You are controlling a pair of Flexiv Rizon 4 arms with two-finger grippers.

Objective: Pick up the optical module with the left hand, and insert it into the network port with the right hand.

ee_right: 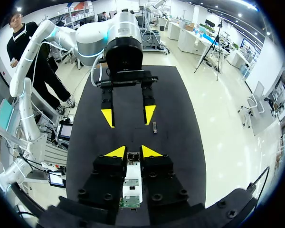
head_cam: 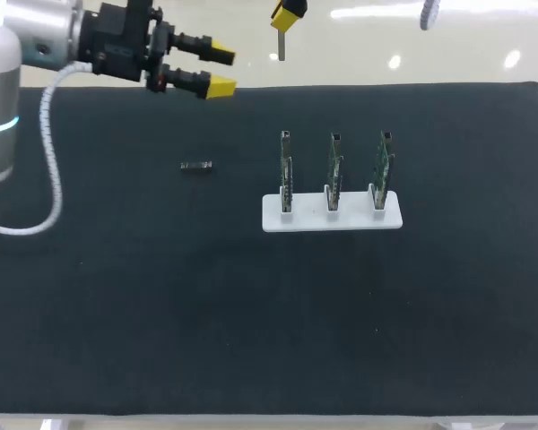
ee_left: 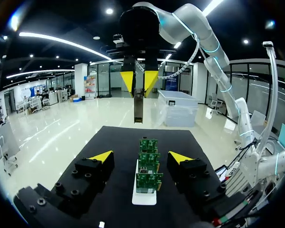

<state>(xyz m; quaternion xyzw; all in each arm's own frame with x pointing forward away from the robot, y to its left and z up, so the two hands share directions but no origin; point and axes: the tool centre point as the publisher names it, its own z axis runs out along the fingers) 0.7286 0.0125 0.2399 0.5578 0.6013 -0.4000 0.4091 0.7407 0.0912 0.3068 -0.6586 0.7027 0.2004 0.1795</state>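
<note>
My right gripper (head_cam: 287, 12) hangs above the table's far edge, shut on a slim metal optical module (head_cam: 281, 45) that points down. In the left wrist view this module (ee_left: 138, 107) hangs from the right gripper (ee_left: 138, 80), high above the boards. A second small module (head_cam: 195, 166) lies flat on the black mat, left of the stand. My left gripper (head_cam: 217, 70) hovers at the far left, open and empty, and faces the right gripper. The ports are on three green boards (head_cam: 334, 170) standing upright in a white holder (head_cam: 332, 218).
The black mat (head_cam: 251, 313) covers the whole table. The white holder (ee_left: 144, 195) with its boards (ee_left: 148, 164) stands right of the middle, ahead of my left gripper (ee_left: 141, 156). In the right wrist view the loose module (ee_right: 154, 127) lies beside the left gripper (ee_right: 128, 115).
</note>
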